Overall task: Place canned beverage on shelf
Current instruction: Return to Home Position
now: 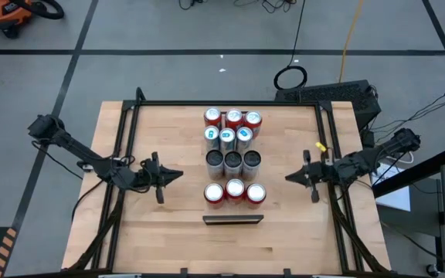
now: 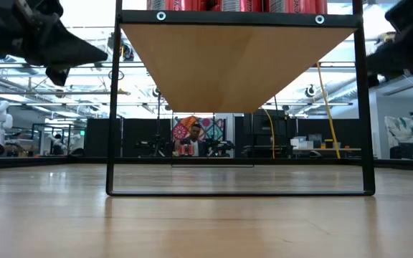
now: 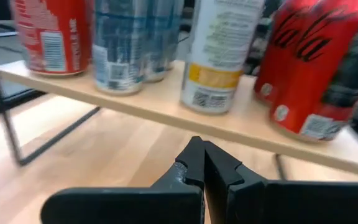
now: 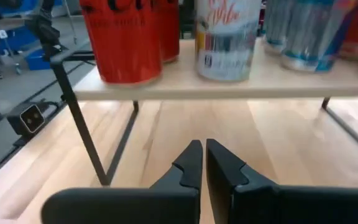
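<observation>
1. Twelve cans [image 1: 235, 191] sat on the shelf [image 3: 160, 104], four rows of three, so it was pretty packed.
2. From above, the rows went like this: far red cans [image 1: 233, 118], then blue-and-white cans [image 1: 228, 137], then dark-topped cans [image 1: 232, 161]. The last red row was right next to the dark strip [image 1: 233, 219] at the shelf's short end.
3. The shelf stood on thin black legs [image 4: 80, 121] in the middle of the tabletop [image 1: 168, 232], with the board raised clear of the wood underneath.
4. The left claw [image 1: 178, 174] hung over the tabletop to the left of the shelf. It wasn't touching the shelf and pointed in at the cans. Its fingers [image 3: 191, 163] were pressed together with nothing in them.
5. The right claw [image 1: 288, 177] was the mirror of that on the right side, also off the shelf. Its fingers [image 4: 190, 163] were closed and empty too.
6. The low view looked straight under the shelf board, and a person [image 2: 194, 135] was way off in the room behind.
</observation>
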